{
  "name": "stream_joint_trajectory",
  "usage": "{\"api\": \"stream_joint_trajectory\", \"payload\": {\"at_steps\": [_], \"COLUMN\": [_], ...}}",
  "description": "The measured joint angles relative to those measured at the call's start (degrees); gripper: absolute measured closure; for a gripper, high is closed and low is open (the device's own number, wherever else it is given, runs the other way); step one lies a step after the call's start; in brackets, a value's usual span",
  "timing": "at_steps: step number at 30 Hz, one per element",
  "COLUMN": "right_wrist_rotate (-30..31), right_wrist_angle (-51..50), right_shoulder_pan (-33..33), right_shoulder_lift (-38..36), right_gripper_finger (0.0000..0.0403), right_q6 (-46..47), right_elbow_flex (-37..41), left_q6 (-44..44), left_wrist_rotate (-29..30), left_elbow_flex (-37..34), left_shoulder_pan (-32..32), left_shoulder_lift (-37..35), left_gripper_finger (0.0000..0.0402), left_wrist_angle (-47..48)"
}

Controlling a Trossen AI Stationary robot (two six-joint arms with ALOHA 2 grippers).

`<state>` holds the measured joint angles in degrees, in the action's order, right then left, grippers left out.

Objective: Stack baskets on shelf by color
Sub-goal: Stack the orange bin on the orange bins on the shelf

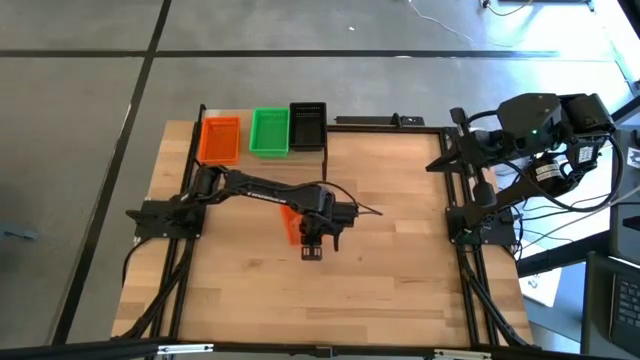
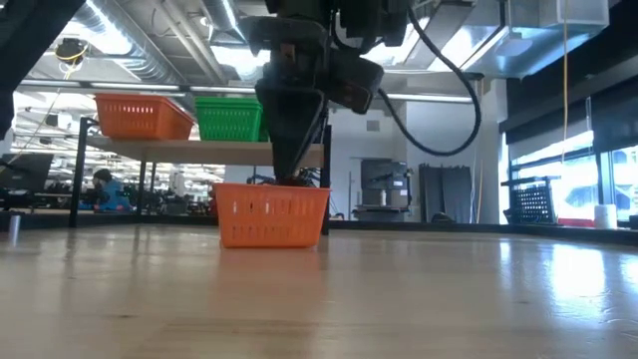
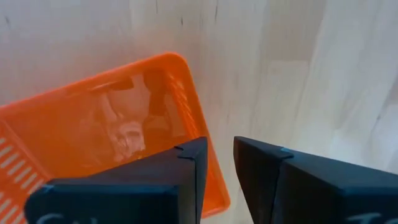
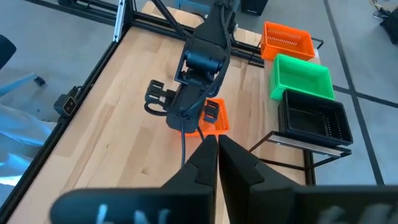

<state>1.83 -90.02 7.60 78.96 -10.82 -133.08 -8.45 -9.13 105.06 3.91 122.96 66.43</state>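
Observation:
An orange basket (image 2: 272, 215) stands on its base on the tabletop near the middle, also seen in the left wrist view (image 3: 93, 137). My left gripper (image 3: 219, 165) points down over it, open, with both fingertips still above the rim, over a side wall. On the shelf (image 1: 246, 140) at the far left stand an orange basket (image 1: 219, 139), a green basket (image 1: 269, 131) and a black basket (image 1: 307, 126) in a row. My right gripper (image 4: 217, 146) is shut, raised at the table's right side, and holds nothing. My left gripper comes from above, pointing down, and hovers just above the orange basket's side wall (image 3: 214, 183) close to a corner, both fingertips above the rim. Bare wood shows between the rim and the outer finger. The outer finger does not touch the wall; whether the inner finger touches it I cannot tell.
Black metal frame rails (image 1: 185, 250) run along the table's left and right sides. Bare wood (image 1: 400, 260) lies to the right of and nearer than the basket. In the low view the shelf board (image 2: 179, 148) stands on thin uprights above table height, behind the basket.

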Motion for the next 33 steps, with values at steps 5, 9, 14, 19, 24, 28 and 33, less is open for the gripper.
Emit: {"api": "stream_joint_trajectory", "payload": {"at_steps": [5,9,14,19,24,28,33], "right_wrist_rotate": [0.02,0.02,0.02,0.02,0.02,0.02,0.02], "right_wrist_angle": [0.00,0.00,0.00,0.02,0.01,0.00,0.00], "right_shoulder_pan": [0.00,0.00,0.00,0.00,0.00,-0.02,-0.01], "right_shoulder_lift": [0.00,0.00,0.00,0.00,0.00,0.00,0.00], "right_gripper_finger": [0.0389,0.0389,0.0389,0.0389,0.0389,0.0389,0.0389], "right_q6": [-0.48,-1.50,-1.51,-1.51,-1.51,-1.51,-1.67], "right_elbow_flex": [0.00,0.00,0.00,0.00,0.00,0.00,0.00], "left_q6": [0.00,-0.01,-0.17,-0.20,-1.92,-1.95,-1.95], "left_wrist_rotate": [2.00,2.89,3.82,3.79,3.69,3.67,3.69], "left_elbow_flex": [0.00,0.00,0.00,-0.12,-3.60,-6.00,-7.85], "left_shoulder_pan": [0.32,0.30,0.30,0.30,0.30,0.30,0.30], "left_shoulder_lift": [-0.15,-0.16,-0.16,-0.15,-0.11,-0.13,-0.13], "left_gripper_finger": [0.0333,0.0333,0.0333,0.0333,0.0333,0.0333,0.0333], "left_wrist_angle": [-0.46,-0.52,-0.91,-1.88,-4.22,-5.41,-6.90]}}
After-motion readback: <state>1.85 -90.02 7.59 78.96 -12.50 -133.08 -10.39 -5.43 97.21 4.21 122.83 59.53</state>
